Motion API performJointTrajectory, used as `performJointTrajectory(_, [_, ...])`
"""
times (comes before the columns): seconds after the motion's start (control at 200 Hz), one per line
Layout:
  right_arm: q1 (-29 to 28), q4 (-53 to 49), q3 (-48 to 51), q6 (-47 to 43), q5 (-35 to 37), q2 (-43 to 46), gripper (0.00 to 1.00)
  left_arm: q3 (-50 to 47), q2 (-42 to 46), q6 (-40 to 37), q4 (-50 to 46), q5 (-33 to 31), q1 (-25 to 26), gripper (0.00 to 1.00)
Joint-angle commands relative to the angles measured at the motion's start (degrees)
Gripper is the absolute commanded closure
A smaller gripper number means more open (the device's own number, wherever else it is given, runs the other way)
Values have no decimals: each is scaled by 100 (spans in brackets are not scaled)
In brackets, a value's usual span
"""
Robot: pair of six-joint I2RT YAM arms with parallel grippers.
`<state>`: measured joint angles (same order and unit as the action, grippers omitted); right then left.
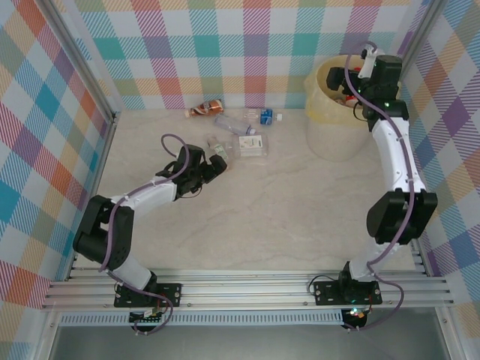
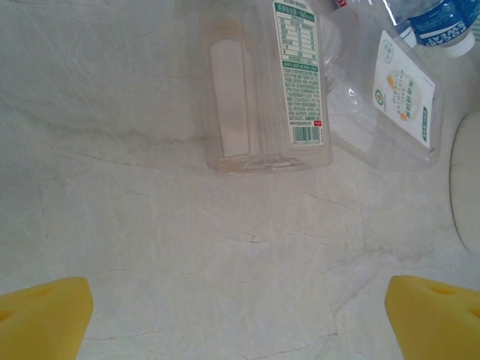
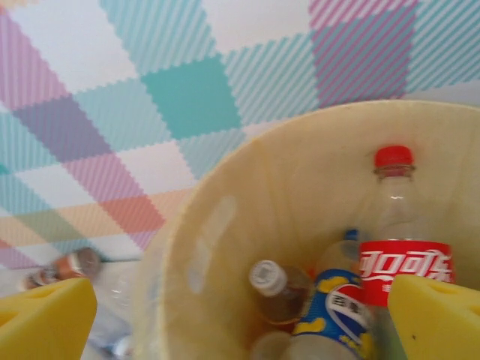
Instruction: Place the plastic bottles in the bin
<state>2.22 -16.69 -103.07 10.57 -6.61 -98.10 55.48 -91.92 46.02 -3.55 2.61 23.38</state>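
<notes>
Looks partly done: shows at least four plastic bottles (image 3: 330,315) down inside the bin (image 3: 247,195), a red-labelled one (image 3: 405,262) upright among them. Leaves about five more lying on the surface (image 1: 262,217) near the far wall. Hangs the right hand (image 3: 240,319) over the bin, spread wide, released, gripping nothing. Poises the left hand (image 2: 240,315), equally wide, just short of a clear green-labelled bottle (image 2: 270,90), touching nothing.

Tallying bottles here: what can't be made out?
Top view: the right arm covers much of the bin, hiding its contents.
Right wrist view: a yellow finger hides the base of the cola bottle; lower bottles are blurred.
Left wrist view: the top edge cuts off the blue-labelled bottle.
</notes>
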Motion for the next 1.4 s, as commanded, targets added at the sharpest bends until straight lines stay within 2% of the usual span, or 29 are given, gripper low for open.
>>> performJointTrajectory(0.0, [-20,978,498,626,-761,495,0,380,-208,-319,-276,119,8,0])
performJointTrajectory(0.22, [-113,1570,1655,1298,-1625,1351,0,1337,-874,-884,-1113,-301,179,0])
performJointTrajectory(0.34, [-138,1833,2283,1409,-1702,1801,0,1874,-1312,-1100,-1569,-493,259,0])
performJointTrajectory(0.5, [-149,1843,2894,1664,-1828,2324,0,2607,-1882,-1226,-2167,-1544,438,0])
performJointTrajectory(0.6, [-160,1822,3281,1823,-1841,2622,0,3019,-2215,-1315,-2212,-1644,505,0])
performJointTrajectory(0.785, [-182,1577,3889,2011,-1662,3102,0,3709,-2820,-1280,-2522,-2195,551,0])
performJointTrajectory(1.005, [-195,1071,3938,1829,-1738,3245,0,4377,-3366,-1403,-2699,-2094,554,0])
performJointTrajectory(1.395, [-197,970,3952,1771,-1645,3324,0,4133,-3435,-1433,-2496,-2239,555,2])
